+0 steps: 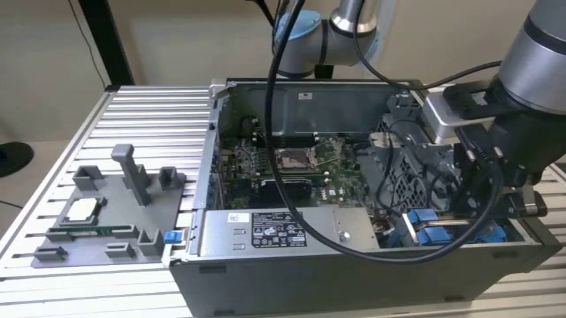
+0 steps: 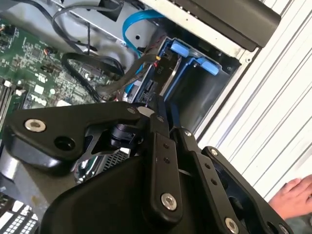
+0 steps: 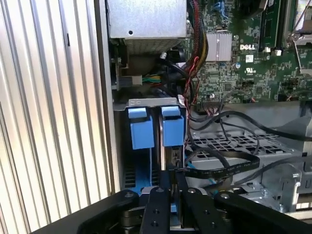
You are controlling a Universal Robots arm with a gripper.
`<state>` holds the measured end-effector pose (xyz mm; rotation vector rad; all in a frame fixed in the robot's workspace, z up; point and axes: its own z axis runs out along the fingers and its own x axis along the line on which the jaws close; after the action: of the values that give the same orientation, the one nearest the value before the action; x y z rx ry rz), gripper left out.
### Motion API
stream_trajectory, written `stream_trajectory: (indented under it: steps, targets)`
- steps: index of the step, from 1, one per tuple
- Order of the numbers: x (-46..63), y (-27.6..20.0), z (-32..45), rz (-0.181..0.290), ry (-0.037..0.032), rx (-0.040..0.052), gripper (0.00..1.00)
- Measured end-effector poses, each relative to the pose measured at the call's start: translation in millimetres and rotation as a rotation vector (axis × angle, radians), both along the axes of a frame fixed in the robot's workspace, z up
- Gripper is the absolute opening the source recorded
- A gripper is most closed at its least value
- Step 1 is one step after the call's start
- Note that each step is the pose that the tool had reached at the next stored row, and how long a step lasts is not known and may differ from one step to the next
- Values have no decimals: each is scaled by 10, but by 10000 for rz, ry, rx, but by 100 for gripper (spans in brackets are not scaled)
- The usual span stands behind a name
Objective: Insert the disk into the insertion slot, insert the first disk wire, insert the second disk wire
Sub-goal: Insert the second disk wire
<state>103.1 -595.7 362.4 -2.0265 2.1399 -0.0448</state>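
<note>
In the first wrist view the insertion slot sits against the case's side wall, next to the ribbed table, with its two bright blue tabs side by side and its long axis running from the tabs toward 6 o'clock in that picture, down to the gripper. A thin dark edge, probably the disk, stands on edge between the tabs along the same axis; I cannot tell how deep it sits. The black fingers are drawn nearly together, only a narrow gap between them; whether they pinch anything I cannot tell. In the exterior view the arm reaches down from 1 o'clock into the open computer case, its wrist over the blue parts at 4 o'clock. A person's hand rests on the table in the second wrist view.
</note>
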Motion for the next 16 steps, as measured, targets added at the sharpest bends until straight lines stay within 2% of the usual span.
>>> stream_trajectory:
  steps: [5,11,16]
  targets:
    - [-55,0,0,127,-1,-4,0]
    - [-69,-1,-22,324,-23,-69,0]
    - [-68,2,-99,513,-112,-77,0]
